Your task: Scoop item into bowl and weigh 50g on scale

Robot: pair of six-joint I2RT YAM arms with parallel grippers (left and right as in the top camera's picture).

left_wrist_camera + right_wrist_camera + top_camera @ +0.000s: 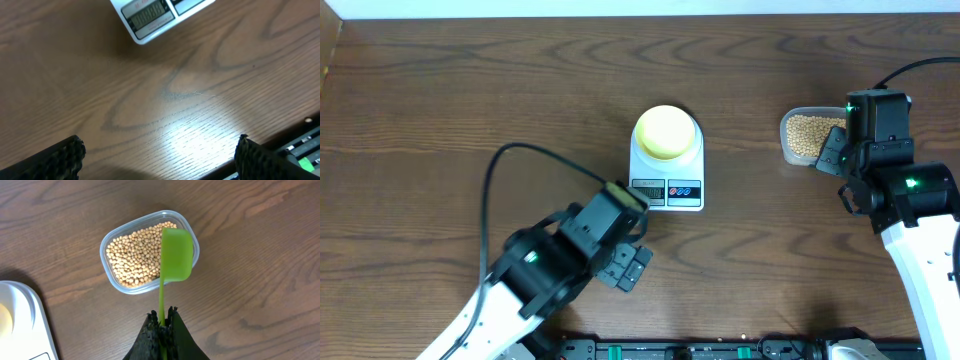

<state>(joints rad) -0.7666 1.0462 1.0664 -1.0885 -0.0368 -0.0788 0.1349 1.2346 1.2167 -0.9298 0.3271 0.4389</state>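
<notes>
Nearest you, your left gripper (628,268) hovers over the table (420,120) with its fingers spread wide and nothing between them. Just beyond it sits the scale (667,190), display toward you, with the bowl (666,132) resting on its far half. Off to the right, your right gripper (162,330) is clamped on the handle of a green scoop (176,255) — its head hangs over the clear tub (107,267) holding the beans (135,255).

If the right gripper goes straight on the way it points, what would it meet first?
Likely the beans in the clear tub: the green scoop in the right gripper hangs over them, height unclear.
</notes>
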